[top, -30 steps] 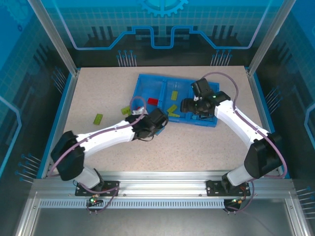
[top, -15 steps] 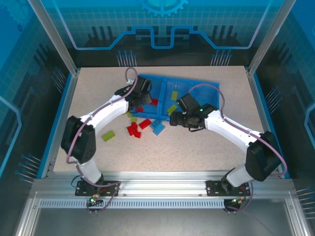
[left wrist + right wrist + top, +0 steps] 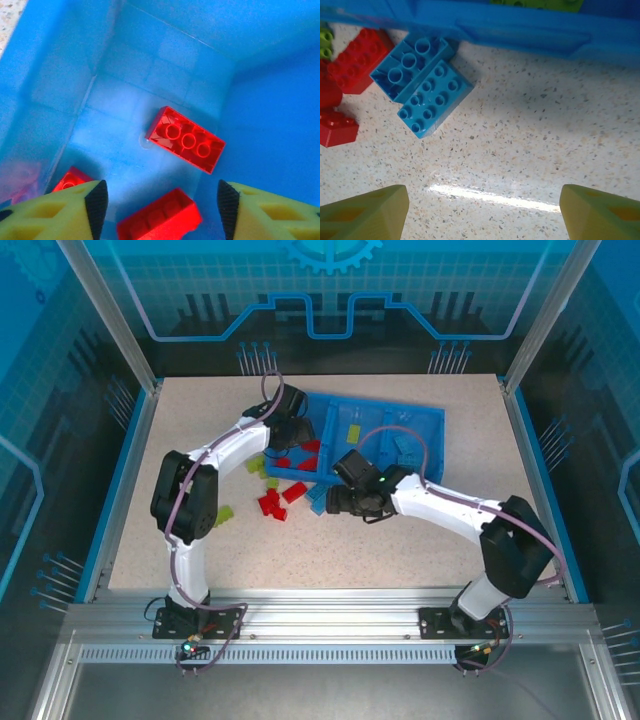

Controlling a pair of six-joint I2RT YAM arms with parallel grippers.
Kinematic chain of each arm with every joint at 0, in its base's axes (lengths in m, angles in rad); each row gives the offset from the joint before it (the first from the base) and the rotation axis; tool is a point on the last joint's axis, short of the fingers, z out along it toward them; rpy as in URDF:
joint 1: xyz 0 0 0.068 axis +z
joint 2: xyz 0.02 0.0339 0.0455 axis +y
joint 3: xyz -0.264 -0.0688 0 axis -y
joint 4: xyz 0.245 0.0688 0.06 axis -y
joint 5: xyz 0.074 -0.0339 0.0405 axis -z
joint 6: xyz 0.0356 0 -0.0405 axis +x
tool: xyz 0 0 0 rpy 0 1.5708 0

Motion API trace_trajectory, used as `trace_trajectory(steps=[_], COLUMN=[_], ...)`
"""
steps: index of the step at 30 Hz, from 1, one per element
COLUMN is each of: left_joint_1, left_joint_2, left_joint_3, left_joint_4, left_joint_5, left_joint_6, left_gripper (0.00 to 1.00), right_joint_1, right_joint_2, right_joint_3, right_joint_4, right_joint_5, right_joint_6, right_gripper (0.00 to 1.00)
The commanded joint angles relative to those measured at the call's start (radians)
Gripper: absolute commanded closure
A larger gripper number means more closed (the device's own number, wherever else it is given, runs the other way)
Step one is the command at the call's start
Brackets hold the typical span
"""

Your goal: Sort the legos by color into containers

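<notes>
The blue tray (image 3: 380,402) lies at the back of the table, with red legos in its left compartment, yellow-green ones in the middle and blue ones on the right. My left gripper (image 3: 162,202) hangs open over the left compartment. A blurred red brick (image 3: 159,217) sits between its fingers, clear of both pads. Another red brick (image 3: 186,139) lies upside down on the floor. My right gripper (image 3: 482,210) is open over bare table just in front of the tray, with two blue bricks (image 3: 436,97) a little beyond its left finger.
Loose red bricks (image 3: 272,504) and yellow-green bricks (image 3: 225,515) lie on the table left of the right gripper (image 3: 328,502). The tray's front wall (image 3: 520,25) runs close behind the blue bricks. Metal cage posts stand at the table's back corners.
The left arm has swung from the table's middle up to the tray's left compartment. The right gripper has come out of the tray, down and left to the blue bricks on the table.
</notes>
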Motion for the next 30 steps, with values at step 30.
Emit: trace_trajectory(steps=[30], left_joint_1=[0.044], left_joint_2=[-0.647], left_joint_3=[-0.537], left_joint_4=[0.033], left_joint_5=[-0.004], left_joint_6=[-0.091], left_gripper=[0.01], right_joint_1=[0.120], right_joint_2=[0.418], right_joint_3=[0.321], right_joint_4=[-0.079], right_joint_5=[0.110], right_joint_6=[0.170], right_gripper=[0.16])
